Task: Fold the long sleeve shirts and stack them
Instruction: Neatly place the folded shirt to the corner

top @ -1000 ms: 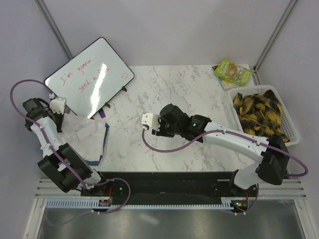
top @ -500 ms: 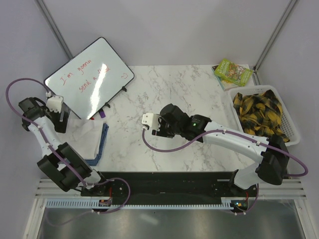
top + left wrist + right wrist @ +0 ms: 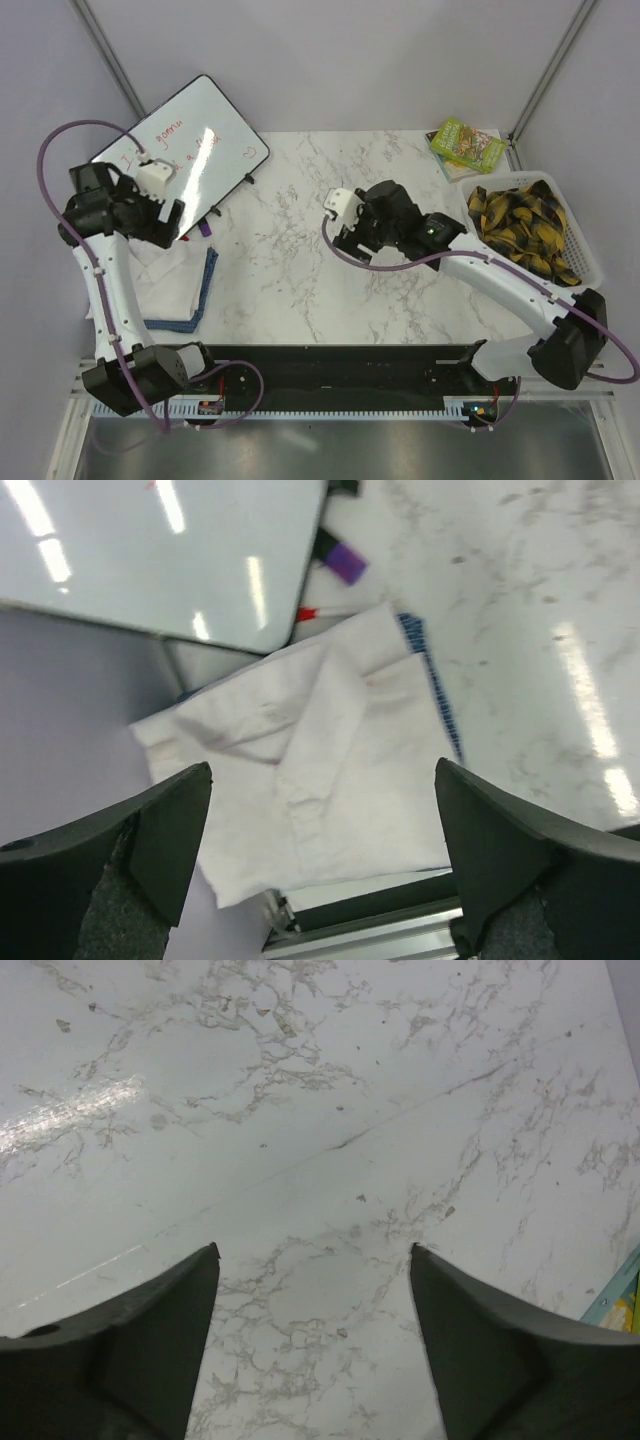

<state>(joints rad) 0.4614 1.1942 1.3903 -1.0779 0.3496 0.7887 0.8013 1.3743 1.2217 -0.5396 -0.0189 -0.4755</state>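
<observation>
Risk: the stack sits right at the near left edge of the worktop (image 3: 400, 180), so a careless brush from the arm could drag it off or undo the top fold.
Cause: the white shirt (image 3: 165, 280) is soft cloth, loosely creased, with one flap lying across it. It would probably shift at a light snag.
Second risk: the two layers are not squared up, and any nudge could skew them more.
White shirt: folded into a rough rectangle, wrinkled, on top of the stack, just near the whiteboard (image 3: 180, 150).
Blue shirt (image 3: 430, 678): underneath, with only a thin strip showing along the right side and the front edge.
Left gripper (image 3: 322, 768): hovers above the stack, jaws spread wide, holding nothing.
Right gripper (image 3: 315, 1250): over bare marble at mid-worktop, well apart from the shirts, jaws parted and empty.
Progress: two shirts look folded and stacked, but the plaid one in the basket is still left to do.
</observation>
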